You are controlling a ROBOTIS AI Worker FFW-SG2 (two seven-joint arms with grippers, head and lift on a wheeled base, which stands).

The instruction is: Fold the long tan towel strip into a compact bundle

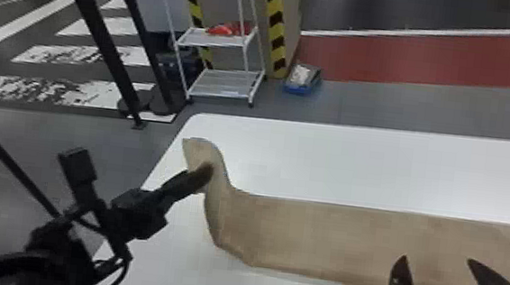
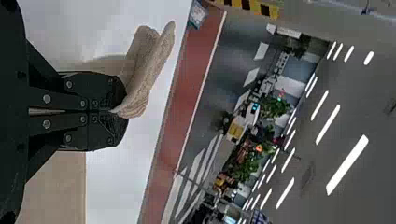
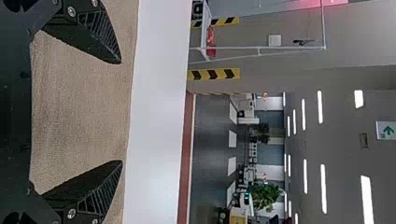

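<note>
A long tan towel [image 1: 325, 238] is laid on the white desk [image 1: 356, 164], stretched from nine o'clock to three o'clock, with twelve o'clock as the far side. Its nine o'clock end is lifted and bent, with the loose tip pointed to eleven o'clock. That end is pinched by the left claw [image 1: 201, 172]. In the left wrist view, the left claw [image 2: 122, 112] is closed tight on the towel, and a flap is poked out past it. The right claw [image 1: 438, 261] is held over the towel, toward three o'clock, spread wide with nothing gripped. Whether the towel is touched by it cannot be told. Past the desk, at eleven o'clock, a white cart [image 1: 218, 95] is seen.
</note>
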